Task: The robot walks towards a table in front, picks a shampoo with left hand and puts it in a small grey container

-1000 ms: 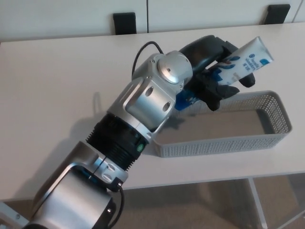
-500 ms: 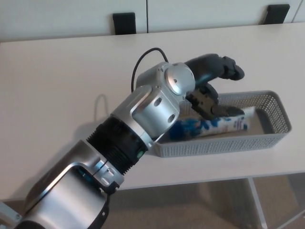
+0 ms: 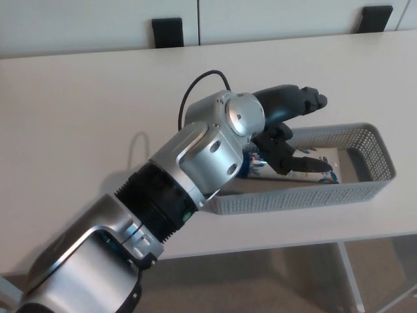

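- Shampoo (image 3: 324, 175) lies on its side along the floor of the grey mesh basket (image 3: 386, 160), its length running with the basket's long axis, which is the only way a tube of that shape sits flat inside it.
- Most of the shampoo is hidden behind the left hand (image 3: 287, 130); only a white stretch near the basket's right half and a patch of blue close to the wrist show.
- The left hand hangs over the basket's left half with its fingers (image 3: 303, 161) spread apart, one thick digit raised high above the rim and the others pointing low over the tube; nothing is pinched between them.
- Whether the low fingers touch the tube or sit just above it cannot be told from this angle.
- The arm reaches in diagonally across the pale tabletop (image 3: 78, 117), so the hand meets the basket from its near-left end.
- Judging by this, the placing looks done, and lifting the hand straight up would avoid snagging the rim.
- The right hand is out of view.
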Motion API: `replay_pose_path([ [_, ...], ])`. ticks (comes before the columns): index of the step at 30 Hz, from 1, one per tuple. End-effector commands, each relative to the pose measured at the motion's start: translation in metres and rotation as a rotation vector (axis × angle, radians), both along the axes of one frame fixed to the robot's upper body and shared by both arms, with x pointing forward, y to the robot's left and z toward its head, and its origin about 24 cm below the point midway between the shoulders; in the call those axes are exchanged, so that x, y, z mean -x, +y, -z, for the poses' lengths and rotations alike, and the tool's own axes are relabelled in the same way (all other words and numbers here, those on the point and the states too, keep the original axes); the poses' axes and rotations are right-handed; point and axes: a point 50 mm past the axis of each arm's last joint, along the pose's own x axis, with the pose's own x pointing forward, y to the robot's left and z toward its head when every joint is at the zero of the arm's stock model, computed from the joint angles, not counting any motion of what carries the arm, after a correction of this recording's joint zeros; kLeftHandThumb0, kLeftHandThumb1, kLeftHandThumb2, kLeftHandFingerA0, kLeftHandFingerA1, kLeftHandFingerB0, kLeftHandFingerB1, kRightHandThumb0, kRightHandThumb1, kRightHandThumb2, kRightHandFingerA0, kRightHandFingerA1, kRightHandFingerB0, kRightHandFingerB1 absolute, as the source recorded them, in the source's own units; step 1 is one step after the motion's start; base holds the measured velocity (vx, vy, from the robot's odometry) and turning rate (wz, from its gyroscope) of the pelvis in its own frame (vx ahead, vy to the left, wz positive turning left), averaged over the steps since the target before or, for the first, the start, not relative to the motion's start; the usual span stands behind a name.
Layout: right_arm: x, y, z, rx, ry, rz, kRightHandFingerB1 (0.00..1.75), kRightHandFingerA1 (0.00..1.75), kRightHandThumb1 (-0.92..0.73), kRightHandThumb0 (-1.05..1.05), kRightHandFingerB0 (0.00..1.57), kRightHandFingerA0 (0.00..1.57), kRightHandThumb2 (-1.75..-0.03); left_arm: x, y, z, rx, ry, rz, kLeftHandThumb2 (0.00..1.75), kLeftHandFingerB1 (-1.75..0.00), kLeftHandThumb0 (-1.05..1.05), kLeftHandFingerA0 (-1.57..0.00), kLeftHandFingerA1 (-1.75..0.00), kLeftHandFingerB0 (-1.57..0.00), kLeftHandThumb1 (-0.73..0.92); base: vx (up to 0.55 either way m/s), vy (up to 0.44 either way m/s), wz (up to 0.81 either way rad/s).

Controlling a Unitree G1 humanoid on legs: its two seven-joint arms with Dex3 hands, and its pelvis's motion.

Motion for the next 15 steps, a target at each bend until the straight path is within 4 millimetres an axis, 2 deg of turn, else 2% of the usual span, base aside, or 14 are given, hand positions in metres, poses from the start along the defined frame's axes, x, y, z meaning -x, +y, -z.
replay_pose_path([
  [1,0.007,-0.006,-0.001,0.021,0.012,0.006,0.38,0.45,-0.69,-0.27,0.48,0.63,-0.6,0.0,0.012,-0.017,0.041,-0.09,-0.02,0.86,-0.02,-0.8,0.0,-0.01,0.0,0.43,0.0,0.0,0.0],
  [2,0.008,-0.006,-0.001,0.016,0.013,0.017,0.47,0.54,-0.6,-0.35,0.45,0.61,-0.75,0.006,0.012,-0.032,0.076,-0.155,0.006,0.86,-0.08,-0.76,-0.02,-0.07,0.0,0.41,0.0,0.0,0.0],
  [3,0.008,-0.006,-0.001,0.013,0.012,0.019,0.47,0.54,-0.6,-0.35,0.45,0.61,-0.75,0.012,0.012,-0.045,0.099,-0.21,0.025,0.86,-0.08,-0.76,-0.02,-0.07,0.0,0.41,0.0,0.0,0.0],
  [6,0.007,-0.003,0.0,0.0,0.007,0.021,0.48,0.55,-0.6,-0.35,0.47,0.62,-0.76,0.025,0.019,-0.069,0.192,-0.273,0.058,0.84,-0.14,-0.7,0.0,-0.11,0.0,0.38,0.0,0.0,0.0],
  [8,0.006,-0.003,0.0,0.002,0.006,0.023,0.47,0.54,-0.6,-0.33,0.46,0.61,-0.75,0.038,0.025,-0.085,0.215,-0.346,0.088,0.84,-0.17,-0.7,0.0,-0.12,0.0,0.38,0.0,0.0,0.0],
  [9,0.006,-0.004,0.0,0.004,0.006,0.025,0.39,0.45,-0.69,-0.24,0.48,0.64,-0.6,0.045,0.028,-0.093,0.225,-0.391,0.107,0.84,-0.19,-0.69,0.0,-0.16,0.0,0.38,0.0,0.0,0.0],
  [10,0.006,-0.005,-0.001,0.007,0.006,0.026,0.39,0.46,-0.69,-0.25,0.49,0.65,-0.6,0.052,0.032,-0.1,0.245,-0.43,0.125,0.83,-0.27,-0.67,-0.01,-0.25,0.0,0.37,0.0,0.0,0.0],
  [11,0.006,-0.006,-0.001,0.01,0.007,0.026,0.39,0.46,-0.69,-0.25,0.49,0.65,-0.6,0.058,0.035,-0.105,0.266,-0.458,0.138,0.83,-0.27,-0.67,-0.01,-0.25,0.0,0.37,0.0,0.0,0.0],
  [12,0.003,-0.007,-0.003,0.015,0.005,0.025,0.38,0.45,-0.69,-0.25,0.48,0.63,-0.6,0.072,0.046,-0.114,0.327,-0.516,0.156,0.8,-0.47,-0.35,-0.01,-0.5,0.0,0.13,0.0,0.0,0.0],
  [13,0.006,-0.008,-0.002,0.02,0.012,0.023,0.38,0.45,-0.68,-0.25,0.49,0.65,-0.6,0.087,0.056,-0.118,0.374,-0.556,0.168,0.81,-0.49,-0.32,-0.06,-0.52,-0.06,0.14,0.0,0.0,0.0],
  [14,0.008,-0.008,-0.002,0.019,0.013,0.021,0.48,0.54,-0.6,-0.34,0.47,0.61,-0.75,0.095,0.062,-0.119,0.395,-0.569,0.171,0.55,-0.29,-0.65,-0.22,-0.33,-0.22,0.45,0.0,0.0,0.0],
  [15,0.01,-0.008,-0.001,0.017,0.016,0.019,0.48,0.54,-0.6,-0.34,0.47,0.59,-0.75,0.107,0.072,-0.119,0.411,-0.584,0.176,0.83,-0.51,-0.3,-0.09,-0.53,-0.09,0.2,0.0,0.0,0.0],
])
